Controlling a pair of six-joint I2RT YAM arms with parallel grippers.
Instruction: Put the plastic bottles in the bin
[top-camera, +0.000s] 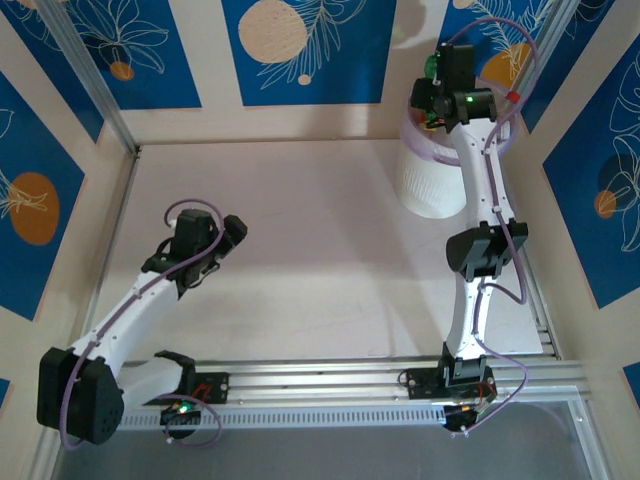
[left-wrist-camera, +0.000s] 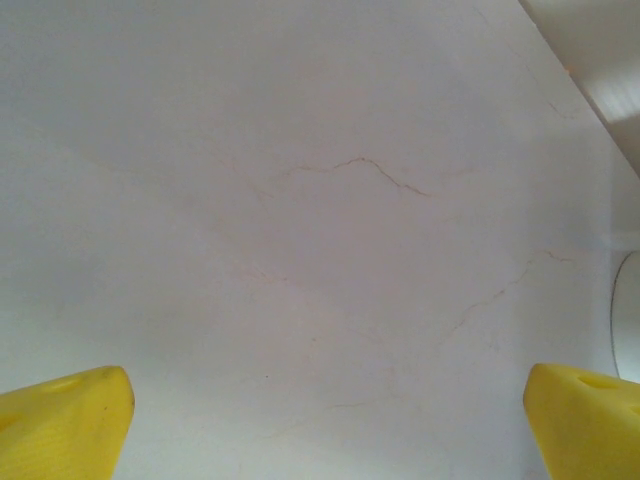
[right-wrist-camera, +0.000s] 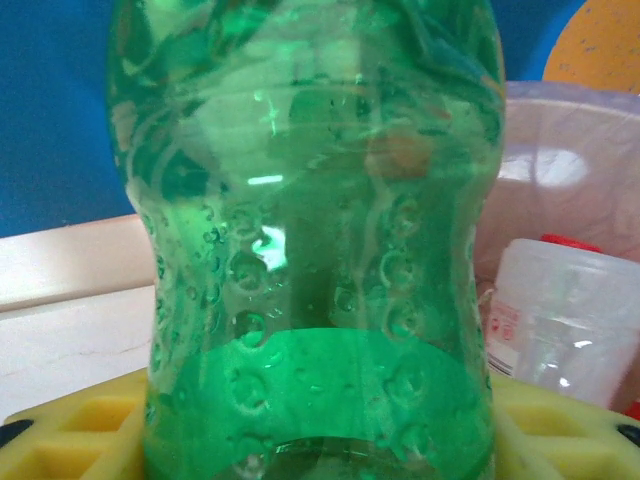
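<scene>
A green plastic bottle (right-wrist-camera: 320, 230) stands upright between the yellow fingers (right-wrist-camera: 70, 425) of my right gripper (right-wrist-camera: 320, 440), which is shut on its lower body. From above, that gripper (top-camera: 440, 75) holds the green bottle (top-camera: 432, 63) over the far side of the white bin (top-camera: 428, 185), whose rim is purplish. Inside the bin's liner (right-wrist-camera: 570, 150) lies a clear bottle (right-wrist-camera: 560, 320) with a red cap. My left gripper (left-wrist-camera: 325, 425) is wide open over bare table, nothing between its yellow fingertips (left-wrist-camera: 65, 420).
My left gripper (top-camera: 230, 235) hovers over the left middle of the pale table (top-camera: 320, 230). Blue patterned walls close in the back and sides. An aluminium rail (top-camera: 380, 375) runs along the near edge. The bin stands in the far right corner.
</scene>
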